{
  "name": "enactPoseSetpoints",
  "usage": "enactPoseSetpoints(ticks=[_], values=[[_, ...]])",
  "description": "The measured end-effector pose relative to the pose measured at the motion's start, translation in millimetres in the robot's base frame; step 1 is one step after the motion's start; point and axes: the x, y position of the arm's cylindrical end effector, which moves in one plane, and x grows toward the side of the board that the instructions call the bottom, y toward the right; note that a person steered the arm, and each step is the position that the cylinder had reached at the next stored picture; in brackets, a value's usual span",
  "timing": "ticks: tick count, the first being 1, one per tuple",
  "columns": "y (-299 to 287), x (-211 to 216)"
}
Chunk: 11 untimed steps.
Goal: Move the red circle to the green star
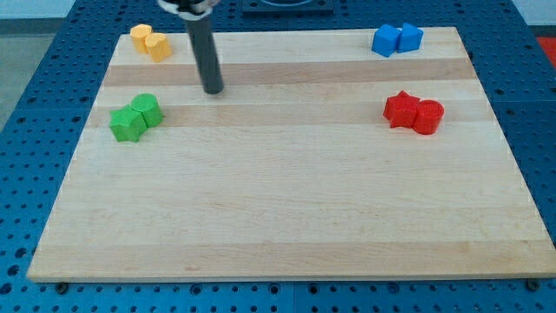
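Observation:
The red circle (427, 116) sits at the view's right, touching a red star (400, 109) on its left. The green star (127, 124) sits at the view's left, touching a green circle (146, 109) at its upper right. My tip (213, 89) rests on the board at the upper left, to the right of and a little above the green pair, apart from them. It is far to the left of the red circle.
Two yellow blocks (150, 41) touch each other at the top left corner. Two blue blocks (397, 39) touch each other at the top right. The wooden board (287, 217) lies on a blue perforated table.

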Motion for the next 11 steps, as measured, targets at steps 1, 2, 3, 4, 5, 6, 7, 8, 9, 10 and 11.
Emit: enactPoseSetpoints(ticks=[1, 2, 3, 4, 5, 6, 7, 8, 9, 10, 11], values=[[48.1, -1.7], [99.3, -3.3], [155.7, -3.3], [212.6, -3.9], [267.8, -4.4], [311.7, -4.4], [347.2, -2.9], [371.1, 19.9], [372.3, 41.7], [371.5, 63.1], [367.4, 80.5]])
